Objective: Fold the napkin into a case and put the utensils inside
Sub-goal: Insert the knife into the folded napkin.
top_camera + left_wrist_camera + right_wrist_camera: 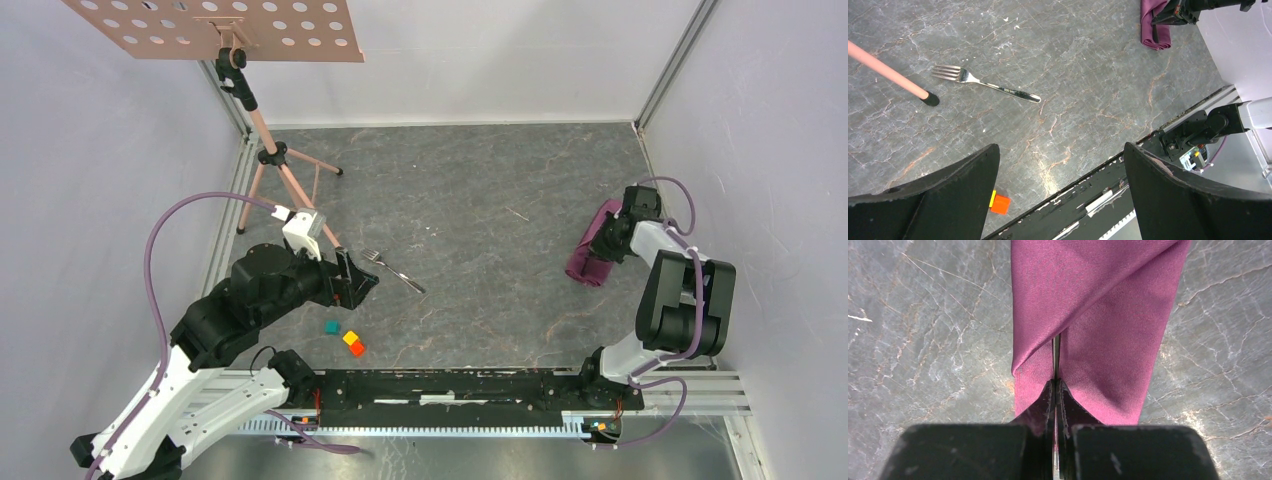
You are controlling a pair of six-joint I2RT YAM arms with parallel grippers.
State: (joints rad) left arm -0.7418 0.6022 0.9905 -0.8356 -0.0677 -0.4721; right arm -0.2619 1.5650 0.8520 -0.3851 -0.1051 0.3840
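While the right gripper [1055,385] stood pinched tight on a thin utensil in the folded, shiny plum-purple cloth napkin [1098,300] at the grey marbled table's [480,180] right side, the left gripper [1060,150] hung released, near the slim silvery metal fork [985,85].

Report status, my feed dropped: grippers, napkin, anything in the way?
Left gripper open, empty. Right gripper shut on thin utensil in napkin, far right. Fork lies mid-table, stand leg beside its tines.

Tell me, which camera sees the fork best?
The left wrist view: the fork lies whole and close, tines and handle clear. The top view shows it tiny. The right wrist view misses it; it faces the napkin.
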